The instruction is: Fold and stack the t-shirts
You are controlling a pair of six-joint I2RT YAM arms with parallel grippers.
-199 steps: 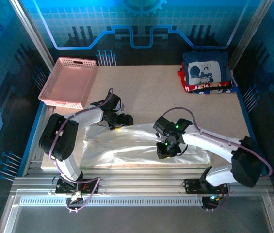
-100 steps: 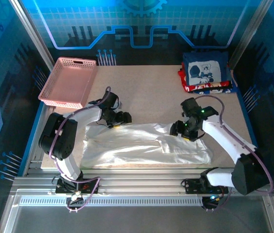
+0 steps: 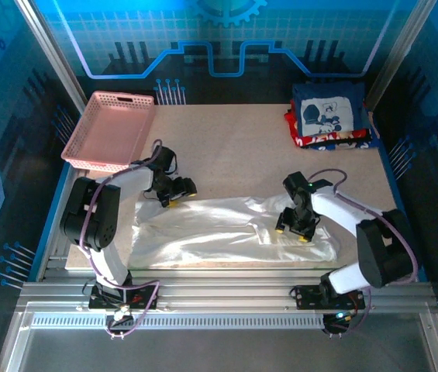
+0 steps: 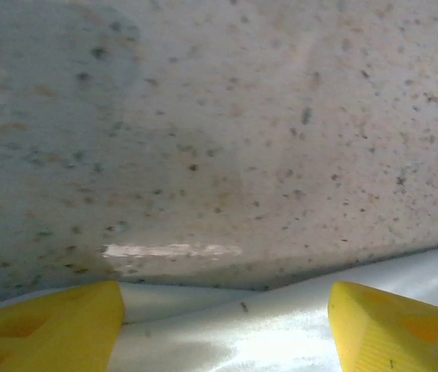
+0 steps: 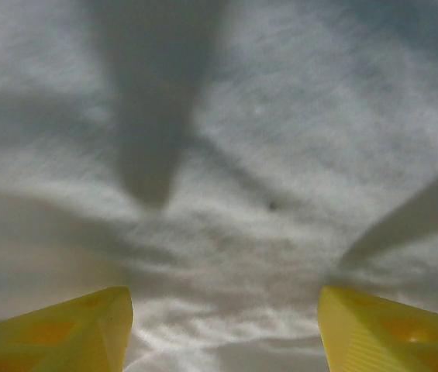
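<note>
You have the pink basket at the table's far left corner. Your left gripper sits at the far edge of the white t-shirt, fingers spread and gripping nothing, with bare table beyond it. The shirt lies along the near edge. Your right gripper, jaws apart and empty, hangs over its right part. The folded t-shirts are stacked far right. You cannot make out the white shirt's print

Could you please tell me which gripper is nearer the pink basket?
Left. The left gripper is just off the pink basket, at the far edge of the white shirt; the right gripper is well away, over that shirt.
</note>
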